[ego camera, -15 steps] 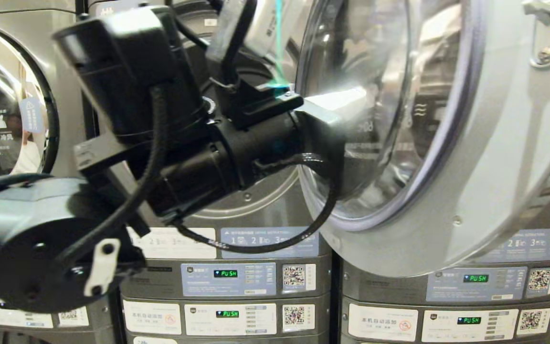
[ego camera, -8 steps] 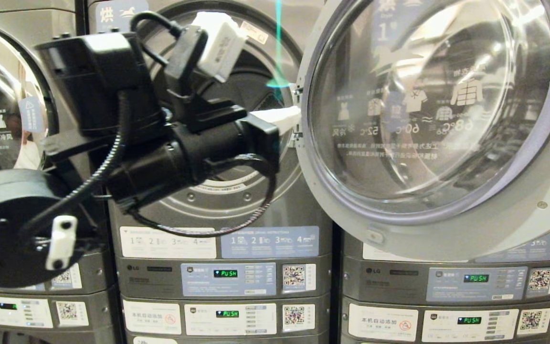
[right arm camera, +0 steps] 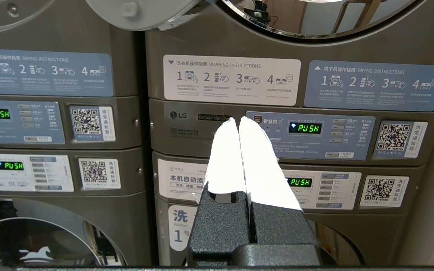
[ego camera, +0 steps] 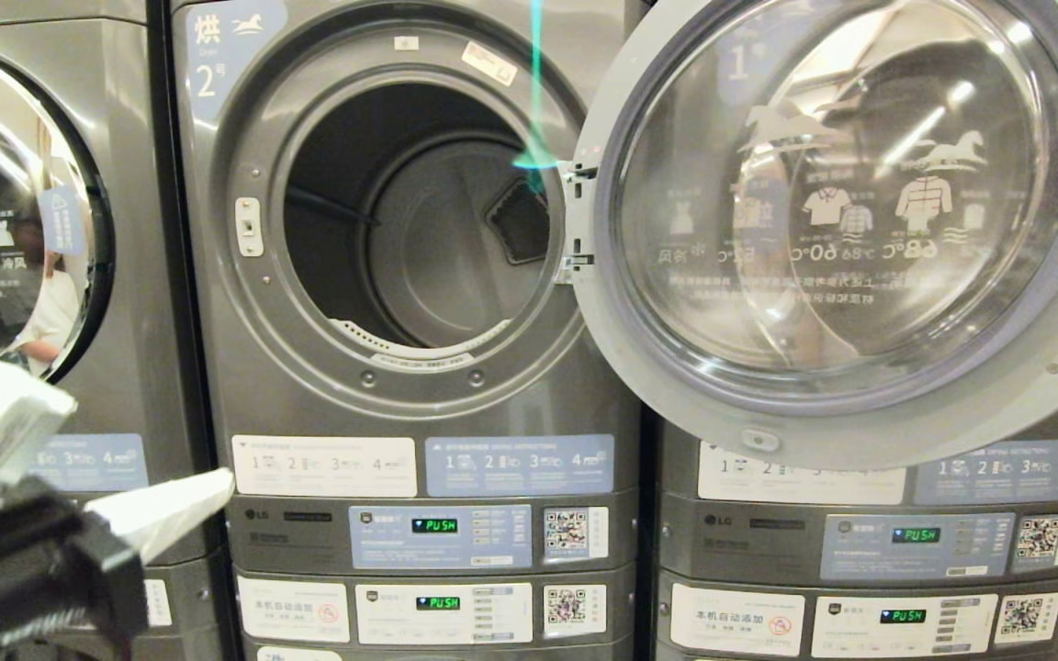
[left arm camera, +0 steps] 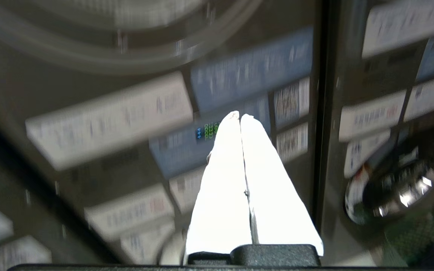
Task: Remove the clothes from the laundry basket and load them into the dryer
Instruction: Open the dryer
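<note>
A wall of grey stacked machines fills the head view. The dryer (ego camera: 410, 229), marked with a number two at its upper left corner, stands in the middle with its mouth wide open. Its drum (ego camera: 437, 248) is dark and bare; no clothes show inside it, and green patterned cloth, likely the clothes, shows at the lower right of the left wrist view.

The dryer's round door (ego camera: 841, 211) hangs swung out to the right of the opening, hinged at the opening's right edge, and covers most of the neighbouring machine on that side. To the left of the dryer, the closed glass door (ego camera: 15, 202) of another machine reflects the room.

Below the dryer's opening sit two instruction labels (ego camera: 423, 465) side by side, and under them a control panel (ego camera: 442, 535) with a green lit display and a square code sticker.

The left gripper (ego camera: 171, 505) is low and to the left of the dryer, beside the lower corner of its front, with only its white fingers and black wrist showing. In its wrist view the fingers are pressed together with nothing between them.

The right gripper (right arm camera: 238, 124) shows only in its own wrist view, pointing at the control panels below the door of the machine to the dryer's right, its white fingers likewise clenched on nothing.
</note>
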### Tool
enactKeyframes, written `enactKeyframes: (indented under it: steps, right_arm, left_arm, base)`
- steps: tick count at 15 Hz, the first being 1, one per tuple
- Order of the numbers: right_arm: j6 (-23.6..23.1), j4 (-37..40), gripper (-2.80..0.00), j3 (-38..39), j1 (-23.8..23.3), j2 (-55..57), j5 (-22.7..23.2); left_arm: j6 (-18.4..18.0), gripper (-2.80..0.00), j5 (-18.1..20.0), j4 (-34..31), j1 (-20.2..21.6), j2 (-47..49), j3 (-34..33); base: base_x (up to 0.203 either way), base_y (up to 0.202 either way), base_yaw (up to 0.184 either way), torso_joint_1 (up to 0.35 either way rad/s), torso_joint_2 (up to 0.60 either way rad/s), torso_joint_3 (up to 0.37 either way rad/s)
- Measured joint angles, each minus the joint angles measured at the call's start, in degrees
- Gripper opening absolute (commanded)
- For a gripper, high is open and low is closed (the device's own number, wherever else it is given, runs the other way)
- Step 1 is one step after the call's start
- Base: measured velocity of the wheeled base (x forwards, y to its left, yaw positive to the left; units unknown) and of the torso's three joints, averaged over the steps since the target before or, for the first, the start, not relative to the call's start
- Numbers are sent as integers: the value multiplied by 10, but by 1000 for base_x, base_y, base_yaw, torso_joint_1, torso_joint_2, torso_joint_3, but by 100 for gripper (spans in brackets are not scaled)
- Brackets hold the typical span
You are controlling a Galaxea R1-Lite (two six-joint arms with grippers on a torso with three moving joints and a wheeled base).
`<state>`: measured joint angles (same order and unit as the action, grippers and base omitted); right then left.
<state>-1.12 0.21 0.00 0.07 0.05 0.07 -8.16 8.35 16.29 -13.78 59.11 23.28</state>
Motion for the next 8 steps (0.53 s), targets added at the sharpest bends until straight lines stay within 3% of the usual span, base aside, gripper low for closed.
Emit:
enactKeyframes:
  steps: [2,4,6,8]
  right_arm:
    - [1,0,-280,0,0,0,0]
    - [0,0,-280,0,0,0,0]
    - [-3,0,-280,0,0,0,0]
    - [-3,0,-280,0,0,0,0]
  left_arm:
    - [19,-280,-4,-42,19,-99,-106]
    - [44,-280,-31,-106,28,-197,-166]
    - [79,-280,-77,-205,41,-274,-183]
    - [93,-280,-94,-261,96,-319,-186]
  base:
    - [0,0,0,0,0,0]
    - [0,0,0,0,0,0]
    - [0,0,0,0,0,0]
    - [0,0,0,0,0,0]
